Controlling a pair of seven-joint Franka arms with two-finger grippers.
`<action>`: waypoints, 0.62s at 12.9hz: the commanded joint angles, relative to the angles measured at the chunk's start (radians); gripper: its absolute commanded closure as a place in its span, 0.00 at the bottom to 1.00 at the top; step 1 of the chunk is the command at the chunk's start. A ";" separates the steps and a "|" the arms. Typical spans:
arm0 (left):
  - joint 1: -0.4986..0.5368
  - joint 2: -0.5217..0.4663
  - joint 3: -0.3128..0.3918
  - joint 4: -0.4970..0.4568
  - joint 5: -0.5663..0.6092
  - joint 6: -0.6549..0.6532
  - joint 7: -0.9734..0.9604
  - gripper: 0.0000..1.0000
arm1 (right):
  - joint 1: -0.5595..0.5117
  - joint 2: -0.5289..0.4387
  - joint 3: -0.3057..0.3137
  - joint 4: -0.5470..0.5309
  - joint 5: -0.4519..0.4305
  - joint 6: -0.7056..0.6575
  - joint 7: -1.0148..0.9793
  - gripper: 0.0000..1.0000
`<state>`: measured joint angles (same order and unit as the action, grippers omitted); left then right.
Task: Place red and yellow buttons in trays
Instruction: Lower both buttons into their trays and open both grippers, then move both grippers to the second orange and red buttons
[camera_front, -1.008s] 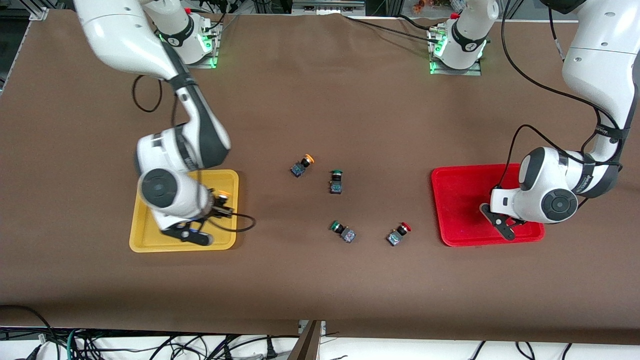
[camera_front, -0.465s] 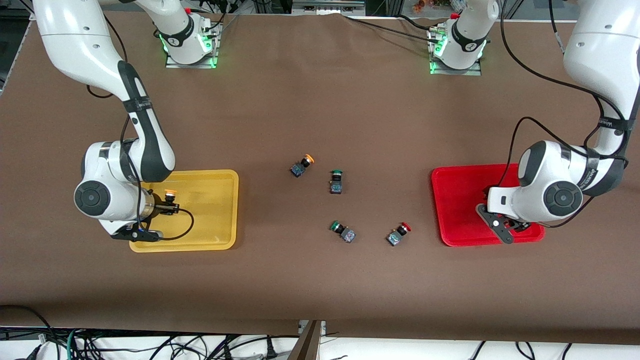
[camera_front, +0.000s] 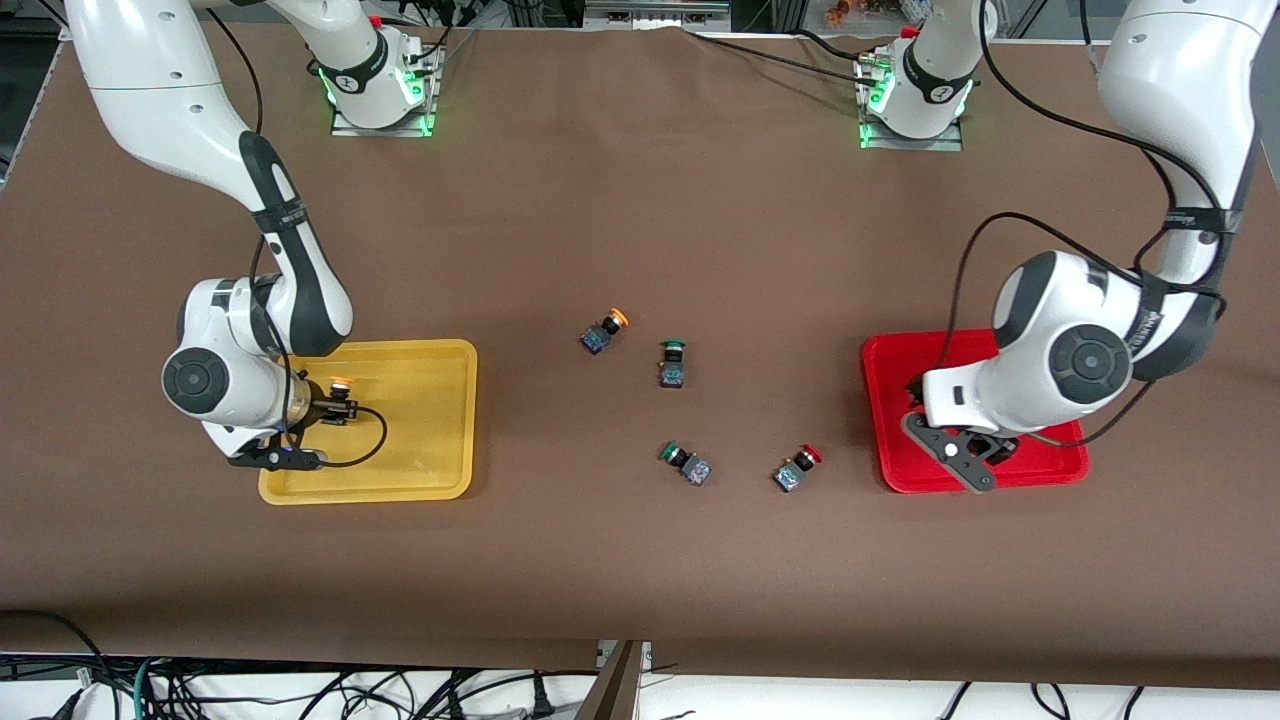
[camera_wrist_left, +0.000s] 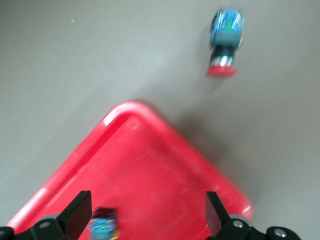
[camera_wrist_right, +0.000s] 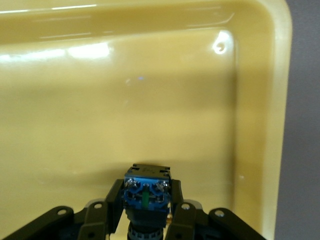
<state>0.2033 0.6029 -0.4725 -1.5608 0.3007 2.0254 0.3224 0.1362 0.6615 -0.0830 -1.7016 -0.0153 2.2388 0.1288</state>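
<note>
step: placing stage on both sides; the right arm is holding a yellow-capped push-button switch (camera_wrist_right: 146, 192) over the shallow yellow plastic tray (camera_front: 440, 470), and the left arm is hanging over the shallow red plastic tray (camera_front: 890, 410) with nothing in its grip.
right end effector (camera_wrist_right: 146, 220): fingers are pinching shut on the switch's dark bluish block body, its black neck and cap are sticking out of the grip.
left end effector (camera_wrist_left: 145, 220): fingers are standing wide apart, gripping nothing; a bluish switch body (camera_wrist_left: 103, 226), most likely the first red-capped one, is lying in the red tray just beside one finger.
buttons left on the brown tabletop (camera_front: 640, 200): an orange-yellow-capped switch (camera_front: 603, 332) and a red-capped switch (camera_front: 796, 470) are lying in the middle, well apart from both trays; the red one is sitting nearer the front camera and closer to the red tray.
not for the trays: two green-capped switches, one (camera_front: 672, 363) near the yellow-capped one, the other (camera_front: 684, 462) beside the red-capped one.
progress: judging from this, about half is done.
next move: the right arm is needing to lower and let go inside the tray rim; the left arm is needing to lift clear and travel to the red-capped switch, avoiding the green neighbour.
</note>
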 joint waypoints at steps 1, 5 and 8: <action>-0.097 0.076 0.006 0.128 -0.022 -0.014 -0.196 0.00 | -0.015 -0.043 0.005 -0.029 0.012 0.002 -0.034 0.00; -0.209 0.222 0.011 0.263 -0.023 0.149 -0.281 0.00 | -0.003 -0.062 0.014 0.124 0.014 -0.233 0.007 0.00; -0.211 0.293 0.012 0.265 -0.015 0.311 -0.266 0.00 | 0.008 -0.079 0.060 0.134 0.075 -0.274 0.136 0.00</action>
<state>-0.0026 0.8318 -0.4667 -1.3553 0.2925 2.2896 0.0400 0.1376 0.5911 -0.0568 -1.5707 0.0318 1.9951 0.1793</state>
